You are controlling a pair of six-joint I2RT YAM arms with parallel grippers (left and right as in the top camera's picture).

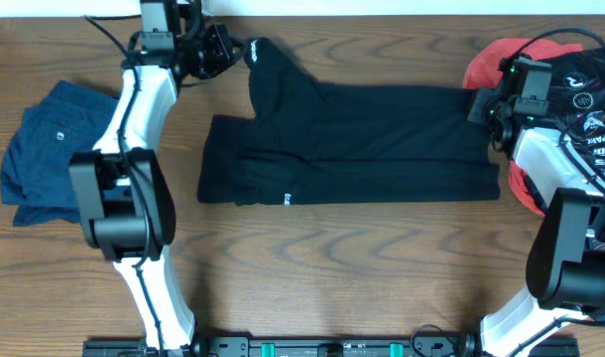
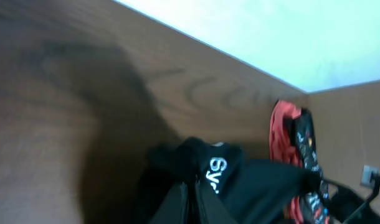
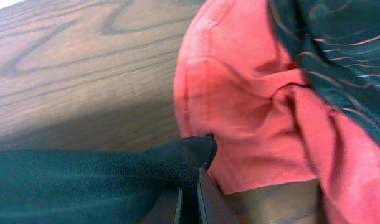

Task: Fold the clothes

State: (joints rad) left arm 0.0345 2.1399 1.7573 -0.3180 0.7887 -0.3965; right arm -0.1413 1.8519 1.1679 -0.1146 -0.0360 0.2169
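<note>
The black trousers (image 1: 352,144) lie mid-frame; they look soft and limp, best taken at corners. The left gripper (image 1: 226,52) is clamped on their upper-left corner, the right gripper (image 1: 484,109) on their right end.

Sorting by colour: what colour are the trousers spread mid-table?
The trousers are black with small white logo marks; overhead view shows it best.

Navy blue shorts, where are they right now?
In the overhead view the navy blue shorts lie crumpled on the far left of the table, beside the left arm, apart from the black trousers spread in the middle.
</note>
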